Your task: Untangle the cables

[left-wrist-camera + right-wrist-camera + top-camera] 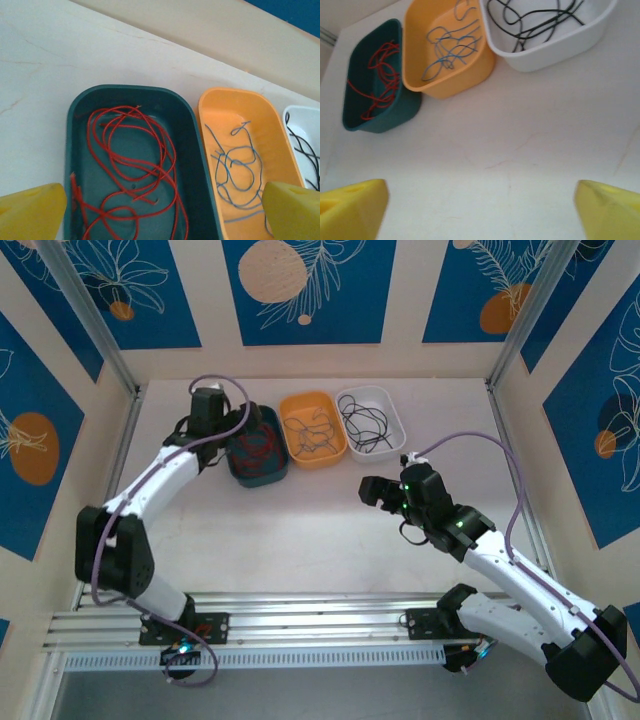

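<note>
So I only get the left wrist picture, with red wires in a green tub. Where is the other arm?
Observer: The right gripper hangs open above bare table, on the near side of the white tub.
Operator: Is it carrying a wire?
Observer: No, nothing sits between its yellow fingers.
Operator: Does the row end at that white tub?
Observer: Yes, it is the last one on the right, with black cables loose inside.
</note>
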`<action>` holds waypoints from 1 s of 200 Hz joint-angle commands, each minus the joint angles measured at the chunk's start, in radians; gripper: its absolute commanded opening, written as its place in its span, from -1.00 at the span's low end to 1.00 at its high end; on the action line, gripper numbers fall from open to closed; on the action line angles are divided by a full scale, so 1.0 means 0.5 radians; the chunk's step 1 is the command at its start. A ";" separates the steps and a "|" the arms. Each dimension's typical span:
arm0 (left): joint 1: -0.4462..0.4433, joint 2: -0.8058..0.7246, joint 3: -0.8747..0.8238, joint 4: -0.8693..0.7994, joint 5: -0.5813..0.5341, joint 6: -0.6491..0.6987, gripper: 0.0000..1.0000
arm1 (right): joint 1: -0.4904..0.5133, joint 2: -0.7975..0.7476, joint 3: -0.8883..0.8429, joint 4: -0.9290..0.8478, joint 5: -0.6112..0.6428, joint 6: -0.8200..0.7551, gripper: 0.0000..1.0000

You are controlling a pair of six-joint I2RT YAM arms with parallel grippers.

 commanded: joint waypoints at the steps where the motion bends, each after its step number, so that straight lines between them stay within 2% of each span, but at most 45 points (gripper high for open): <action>1: 0.014 -0.250 -0.163 0.095 -0.074 0.130 1.00 | -0.035 -0.018 0.065 -0.123 0.210 0.027 0.98; 60: 0.014 -0.921 -0.803 0.304 -0.227 0.337 1.00 | -0.239 -0.038 0.069 -0.232 0.497 -0.011 0.98; 117: 0.019 -1.473 -1.343 0.492 -0.513 0.569 1.00 | -0.405 -0.045 -0.068 0.011 0.678 -0.244 0.98; 162: 0.044 -1.562 -1.651 0.752 -0.683 0.703 1.00 | -0.513 0.054 -0.238 0.454 0.661 -0.600 0.98; 200: 0.195 -1.436 -1.764 0.997 -0.487 0.744 1.00 | -0.614 0.224 -0.265 0.637 0.588 -0.744 0.98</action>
